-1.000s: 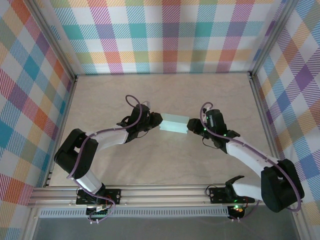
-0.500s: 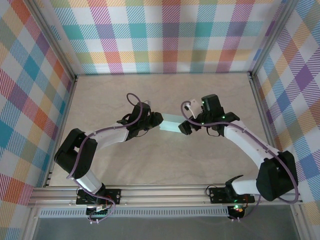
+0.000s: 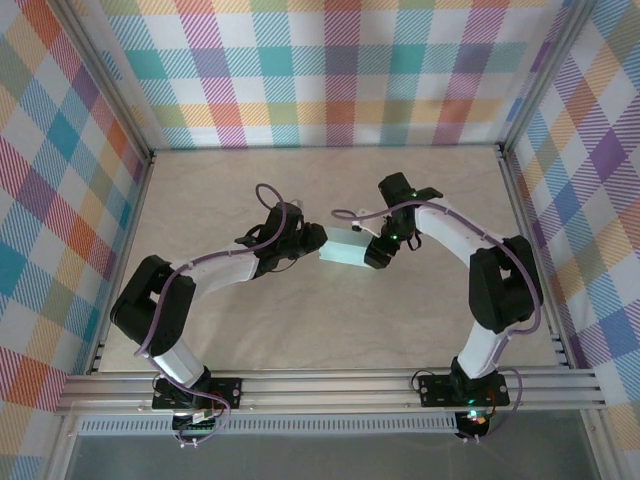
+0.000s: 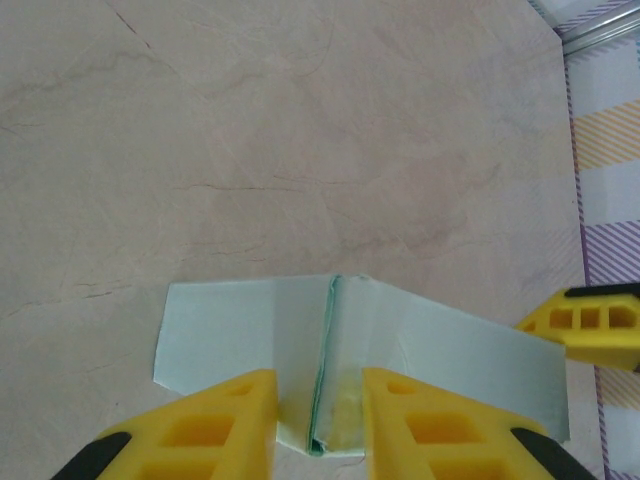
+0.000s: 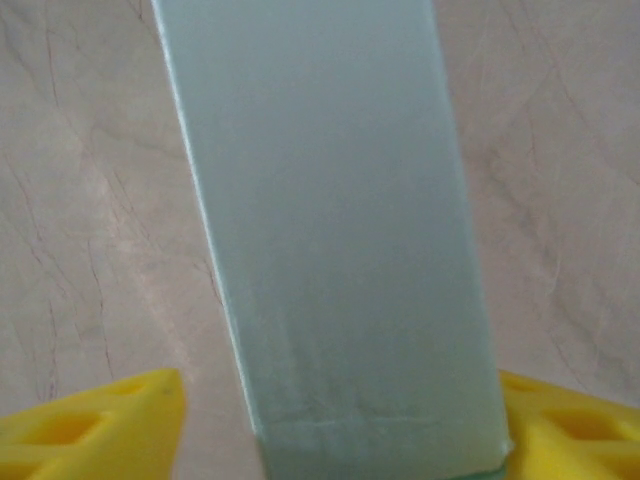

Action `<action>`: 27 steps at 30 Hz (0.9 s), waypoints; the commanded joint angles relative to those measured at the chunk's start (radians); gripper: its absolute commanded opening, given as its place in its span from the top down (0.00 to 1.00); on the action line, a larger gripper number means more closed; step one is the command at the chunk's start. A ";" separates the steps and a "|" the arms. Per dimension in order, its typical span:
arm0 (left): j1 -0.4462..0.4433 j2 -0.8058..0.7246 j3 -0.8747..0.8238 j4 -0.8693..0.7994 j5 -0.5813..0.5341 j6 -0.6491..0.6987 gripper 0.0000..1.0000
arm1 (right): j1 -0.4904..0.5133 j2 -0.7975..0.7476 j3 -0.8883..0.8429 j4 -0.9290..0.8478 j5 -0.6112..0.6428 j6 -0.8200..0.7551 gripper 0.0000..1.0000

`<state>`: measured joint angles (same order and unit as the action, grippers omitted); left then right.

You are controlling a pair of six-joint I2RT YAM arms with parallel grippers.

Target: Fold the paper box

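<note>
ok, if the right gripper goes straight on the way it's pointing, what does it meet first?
The paper box: its end sits between the right gripper's fingers, and its body runs straight ahead. Beyond it is the left gripper, though depth is unclear.

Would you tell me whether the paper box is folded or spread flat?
Folded. The paper box is a narrow strip, and the left wrist view shows panels meeting at a crease.

Here's the counter [image 3: 330, 335], pale beige with faint marble veins, and at its middle the paper box [image 3: 345, 251], mint card (resting or lifted clear, hard to tell from here).
</note>
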<state>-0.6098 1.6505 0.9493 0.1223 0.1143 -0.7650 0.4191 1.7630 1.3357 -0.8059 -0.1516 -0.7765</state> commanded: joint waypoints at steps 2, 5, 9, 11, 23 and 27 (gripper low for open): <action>0.005 0.051 -0.031 -0.185 -0.006 0.031 0.74 | -0.006 0.018 0.057 -0.095 -0.020 -0.044 0.56; 0.005 0.055 -0.028 -0.185 -0.004 0.033 0.74 | -0.007 0.015 0.053 -0.084 -0.007 -0.036 0.60; 0.005 0.037 -0.037 -0.167 0.005 0.032 0.69 | -0.005 -0.009 0.038 -0.075 0.025 -0.027 0.61; 0.005 0.000 -0.055 -0.136 0.002 0.037 0.57 | -0.006 -0.040 0.015 -0.043 0.044 -0.022 0.60; 0.103 -0.325 -0.156 -0.149 -0.103 0.050 0.07 | 0.066 -0.133 -0.152 0.494 0.429 0.021 0.67; 0.156 -0.363 -0.189 -0.174 -0.113 0.060 0.06 | 0.131 -0.065 -0.205 0.744 0.621 -0.037 0.63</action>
<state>-0.4805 1.3064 0.7952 -0.0017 0.0277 -0.7166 0.5152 1.6505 1.1549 -0.3130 0.2909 -0.7788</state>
